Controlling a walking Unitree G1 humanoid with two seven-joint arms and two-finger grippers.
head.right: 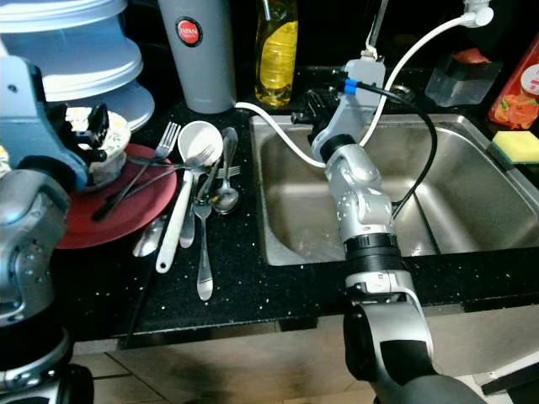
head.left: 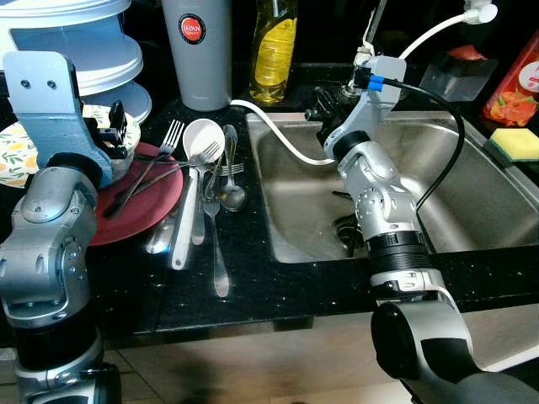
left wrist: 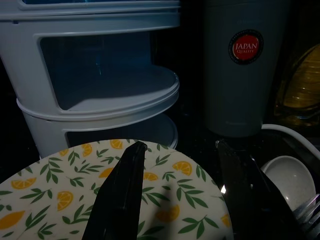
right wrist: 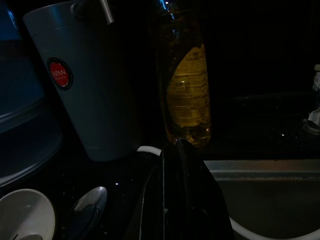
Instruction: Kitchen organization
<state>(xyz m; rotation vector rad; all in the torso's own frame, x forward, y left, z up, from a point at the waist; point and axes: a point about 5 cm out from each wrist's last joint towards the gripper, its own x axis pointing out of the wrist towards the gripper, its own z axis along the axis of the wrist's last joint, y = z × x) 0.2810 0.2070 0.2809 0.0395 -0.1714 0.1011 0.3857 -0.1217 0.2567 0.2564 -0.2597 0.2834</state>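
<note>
on the grey canister (head.left: 197, 52), a red label (head.left: 191, 29) reads "japan".

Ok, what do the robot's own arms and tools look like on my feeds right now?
Both arms are silver-grey metal with rounded joint housings and black bands between segments. The left arm ends in a pale blue-grey wrist bracket with two screw holes. The right arm carries a black cable with a blue connector at its white wrist block. The left tool and right tool each have two long, glossy black fingers.
</note>
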